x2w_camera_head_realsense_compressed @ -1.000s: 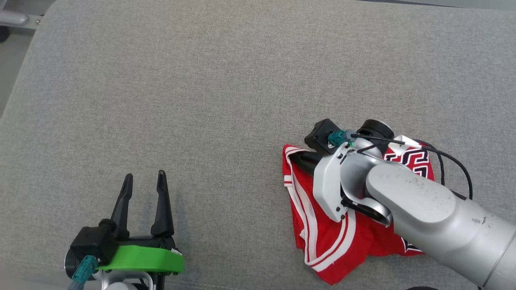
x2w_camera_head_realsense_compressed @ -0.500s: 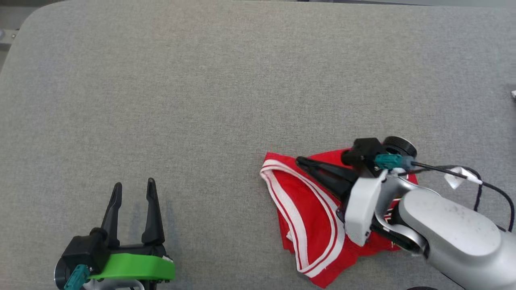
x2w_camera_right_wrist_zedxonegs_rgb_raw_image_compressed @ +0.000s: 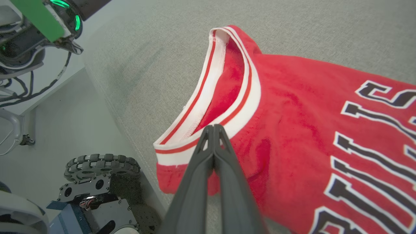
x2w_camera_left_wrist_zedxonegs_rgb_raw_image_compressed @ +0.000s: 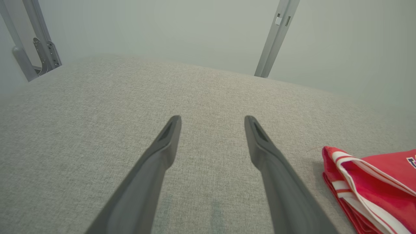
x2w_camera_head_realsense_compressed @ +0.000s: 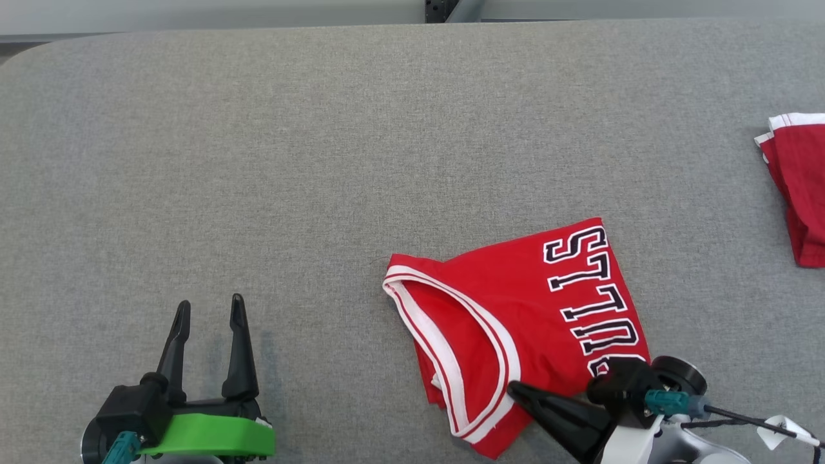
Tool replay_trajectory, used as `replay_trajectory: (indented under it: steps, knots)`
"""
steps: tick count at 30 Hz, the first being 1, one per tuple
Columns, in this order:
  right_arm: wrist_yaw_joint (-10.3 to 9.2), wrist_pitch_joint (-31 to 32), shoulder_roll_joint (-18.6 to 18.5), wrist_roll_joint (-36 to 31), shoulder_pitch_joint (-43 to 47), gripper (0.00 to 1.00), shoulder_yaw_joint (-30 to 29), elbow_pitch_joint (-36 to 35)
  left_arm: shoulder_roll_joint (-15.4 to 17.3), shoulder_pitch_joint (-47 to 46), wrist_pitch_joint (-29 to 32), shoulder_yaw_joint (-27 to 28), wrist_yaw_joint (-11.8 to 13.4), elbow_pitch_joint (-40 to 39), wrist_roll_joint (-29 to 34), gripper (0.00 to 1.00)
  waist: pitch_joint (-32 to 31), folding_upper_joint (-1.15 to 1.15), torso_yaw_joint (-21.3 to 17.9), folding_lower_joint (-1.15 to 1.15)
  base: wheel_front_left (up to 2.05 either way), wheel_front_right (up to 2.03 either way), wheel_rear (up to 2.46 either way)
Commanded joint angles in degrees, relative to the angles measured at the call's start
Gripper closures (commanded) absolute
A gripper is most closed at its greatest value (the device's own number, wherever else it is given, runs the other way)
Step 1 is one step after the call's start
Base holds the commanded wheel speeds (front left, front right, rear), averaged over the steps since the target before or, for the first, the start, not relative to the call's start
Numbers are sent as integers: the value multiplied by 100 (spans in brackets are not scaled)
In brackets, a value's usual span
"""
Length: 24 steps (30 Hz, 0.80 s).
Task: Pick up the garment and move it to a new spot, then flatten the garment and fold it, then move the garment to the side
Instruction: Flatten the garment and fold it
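1. The garment (x2w_camera_head_realsense_compressed: 515,303), judged soft, light and limp, lies folded on the bench (x2w_camera_head_realsense_compressed: 258,161), front right.
2. The left tool (x2w_camera_head_realsense_compressed: 211,300) gapes empty; the right tool (x2w_camera_right_wrist_zedxonegs_rgb_raw_image_compressed: 213,127) is closed just above the white trim (x2w_camera_right_wrist_zedxonegs_rgb_raw_image_compressed: 253,97), holding nothing.

The head camera looks steeply down from high above onto the wide grey fabric-covered table (x2w_camera_head_realsense_compressed: 322,129). The left wrist camera sits low, facing along it toward a pale wall (x2w_camera_left_wrist_zedxonegs_rgb_raw_image_compressed: 195,29). The right wrist camera hangs close over the folded red jersey with white-striped trim (x2w_camera_right_wrist_zedxonegs_rgb_raw_image_compressed: 292,113). All three views share its striped edge.
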Motion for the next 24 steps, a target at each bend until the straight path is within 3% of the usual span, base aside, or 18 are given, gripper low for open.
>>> replay_trajectory:
  steps: [1,7,24]
  knots:
    - [1,52,69,-78,118,100,-23,-51,9,29,-13,0,-16,-15,38,0,1,0,-17,0,0,0,0]
    - [0,174,405,-194,8,100,139,165,9,-2,-14,-62,-42,13,53,0,68,0,6,0,0,0,0]
    - [1,102,1177,167,-1530,100,1521,1965,9,-197,-14,-91,-84,99,65,0,234,0,359,0,0,0,0]
